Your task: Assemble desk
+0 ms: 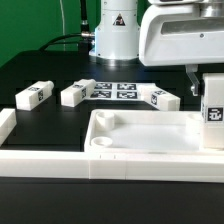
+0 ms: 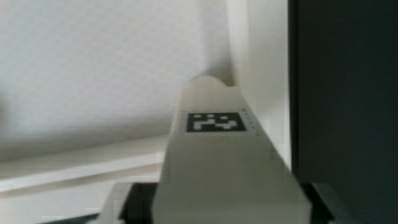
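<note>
The white desk top point(image 1: 150, 140), a tray with rounded recesses, lies at the front of the table. My gripper point(image 1: 207, 80) is shut on a white square leg point(image 1: 213, 108) and holds it upright over the top's near corner on the exterior view's right. In the wrist view the leg point(image 2: 217, 150) runs out from between my dark fingers point(image 2: 139, 205), its tag facing the camera and its tip at the inner corner of the desk top point(image 2: 89, 90). Three more legs point(image 1: 33, 96), point(image 1: 77, 93), point(image 1: 163, 98) lie on the black table behind the top.
The marker board point(image 1: 112, 91) lies flat among the loose legs. A long white border rail point(image 1: 30, 160) runs along the front and the exterior view's left. The robot base point(image 1: 115, 35) stands at the back with cables.
</note>
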